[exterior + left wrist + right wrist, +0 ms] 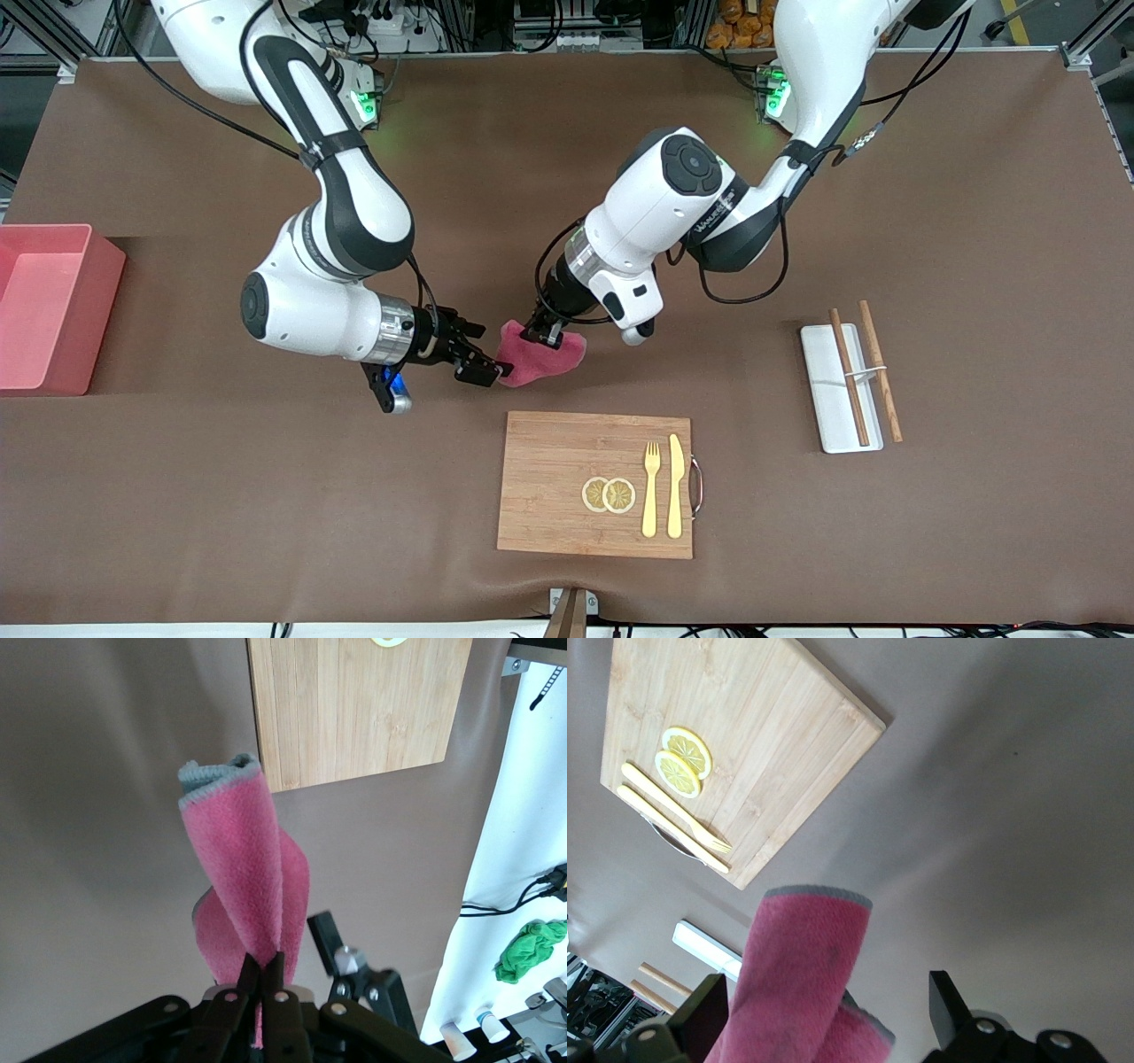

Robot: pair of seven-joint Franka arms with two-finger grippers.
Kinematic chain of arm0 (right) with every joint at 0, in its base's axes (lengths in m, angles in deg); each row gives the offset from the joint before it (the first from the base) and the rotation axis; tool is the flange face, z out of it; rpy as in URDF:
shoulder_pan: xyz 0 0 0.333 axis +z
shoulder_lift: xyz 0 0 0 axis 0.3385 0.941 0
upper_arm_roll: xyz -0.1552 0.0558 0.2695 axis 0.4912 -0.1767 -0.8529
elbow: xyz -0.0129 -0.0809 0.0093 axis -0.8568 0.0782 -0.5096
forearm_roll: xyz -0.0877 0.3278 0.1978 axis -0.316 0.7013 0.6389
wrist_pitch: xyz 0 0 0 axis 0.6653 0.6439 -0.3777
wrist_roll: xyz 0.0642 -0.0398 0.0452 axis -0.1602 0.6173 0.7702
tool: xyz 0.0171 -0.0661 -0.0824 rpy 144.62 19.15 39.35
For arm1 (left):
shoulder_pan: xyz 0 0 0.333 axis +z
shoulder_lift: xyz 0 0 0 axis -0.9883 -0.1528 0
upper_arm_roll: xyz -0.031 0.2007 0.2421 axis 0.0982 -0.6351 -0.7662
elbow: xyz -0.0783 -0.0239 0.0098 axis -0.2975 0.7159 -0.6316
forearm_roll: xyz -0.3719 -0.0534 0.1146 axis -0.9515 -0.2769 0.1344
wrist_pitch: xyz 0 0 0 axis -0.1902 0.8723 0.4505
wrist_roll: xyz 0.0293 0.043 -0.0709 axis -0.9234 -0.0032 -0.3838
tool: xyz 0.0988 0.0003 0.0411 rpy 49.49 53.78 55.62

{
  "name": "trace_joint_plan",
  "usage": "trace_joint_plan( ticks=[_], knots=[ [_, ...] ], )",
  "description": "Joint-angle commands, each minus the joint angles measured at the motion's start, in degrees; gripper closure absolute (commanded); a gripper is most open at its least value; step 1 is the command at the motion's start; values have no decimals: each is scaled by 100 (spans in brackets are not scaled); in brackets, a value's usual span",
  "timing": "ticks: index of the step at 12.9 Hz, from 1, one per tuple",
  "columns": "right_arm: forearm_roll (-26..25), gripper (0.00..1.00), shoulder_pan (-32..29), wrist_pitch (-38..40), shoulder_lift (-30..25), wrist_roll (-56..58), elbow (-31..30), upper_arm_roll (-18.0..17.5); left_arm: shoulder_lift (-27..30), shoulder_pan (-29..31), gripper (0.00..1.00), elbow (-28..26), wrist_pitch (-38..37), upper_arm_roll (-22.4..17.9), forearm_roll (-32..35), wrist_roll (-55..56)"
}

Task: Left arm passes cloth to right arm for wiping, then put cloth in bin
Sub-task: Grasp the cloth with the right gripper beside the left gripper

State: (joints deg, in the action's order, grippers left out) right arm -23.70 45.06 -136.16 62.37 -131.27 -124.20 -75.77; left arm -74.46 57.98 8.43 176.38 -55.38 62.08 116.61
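The magenta-red cloth (547, 357) hangs in the air over the bare mat between the two arms, just farther from the front camera than the wooden board (567, 478). My left gripper (544, 336) is shut on the cloth's top edge; in the left wrist view the cloth (251, 859) droops from the pinched fingertips (263, 967). My right gripper (493, 354) is open, its fingers either side of the cloth's end toward the right arm. The right wrist view shows the cloth (799, 979) between the spread fingers (706, 1010). The pale pink bin (46, 306) stands at the right arm's end of the table.
The board carries two lemon slices (609, 494), a fork (651, 487) and a knife (675, 486). A flat white tray (833, 399) with two brown chopsticks (849, 377) lies toward the left arm's end.
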Motion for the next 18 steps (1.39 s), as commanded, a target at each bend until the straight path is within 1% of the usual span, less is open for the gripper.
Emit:
trace_joint_plan(
  ticks=[1,3,4,5,6,12,13,14,15,16,18],
  knots=[
    [105,0,39,-77,311,-74,313,21,-94,-103,100,209,38,-16,-63,143],
    [97,0,92,-147,320,-66,313,21,-103,-120,100,226,38,-7,-63,204],
    [71,29,118,-165,320,-13,313,21,-103,-138,100,226,38,-16,-63,205],
    [62,71,153,-165,320,5,322,21,-103,-147,100,226,38,-7,-63,205],
    [70,100,153,-156,311,31,313,21,-103,-138,100,226,38,-7,-63,205],
    [53,100,153,-147,320,92,348,21,-94,-129,100,261,38,-7,-63,135],
    [53,100,153,-147,320,180,357,21,-60,-129,80,270,12,-24,-37,117],
    [53,100,153,-147,320,276,357,21,-24,-112,47,270,-32,-33,-19,82],
    [44,100,162,-147,320,364,357,21,80,-77,0,270,-110,-51,24,73],
    [9,100,153,-147,320,409,357,21,186,-50,0,270,-233,-86,138,38],
    [-245,100,162,-147,320,741,357,21,423,133,0,270,-601,-77,314,-224]
  ],
)
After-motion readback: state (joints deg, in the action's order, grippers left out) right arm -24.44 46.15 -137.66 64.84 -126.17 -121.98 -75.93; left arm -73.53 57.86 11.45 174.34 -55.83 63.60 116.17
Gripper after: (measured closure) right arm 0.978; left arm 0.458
